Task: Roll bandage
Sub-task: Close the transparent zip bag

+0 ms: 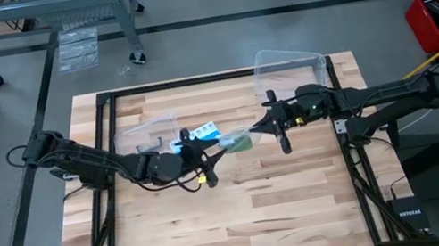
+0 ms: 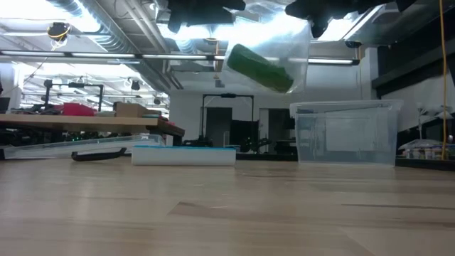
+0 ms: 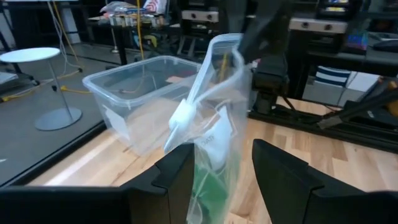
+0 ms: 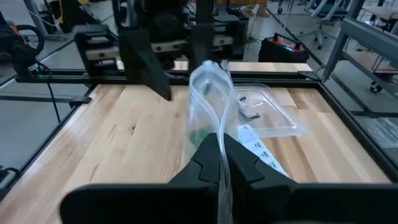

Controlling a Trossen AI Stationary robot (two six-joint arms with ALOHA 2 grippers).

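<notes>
Left gripper (image 3: 225,171) fingers stand apart either side of a small clear plastic bag (image 3: 219,124) hanging between them, green fabric of the bandage (image 3: 208,196) visible through its lower part, with a white patch above the green. Dark right gripper (image 3: 264,31) meets the bag's upper edge; grip itself not discernible. Behind the bag a clear plastic box (image 3: 134,93) sits on the wooden table (image 3: 348,158), near its edge.

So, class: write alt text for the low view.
A clear plastic bag holding a green bandage hangs in the air above a wooden table. Behind, a clear plastic box and a blue and white pill organizer sit on it.
</notes>
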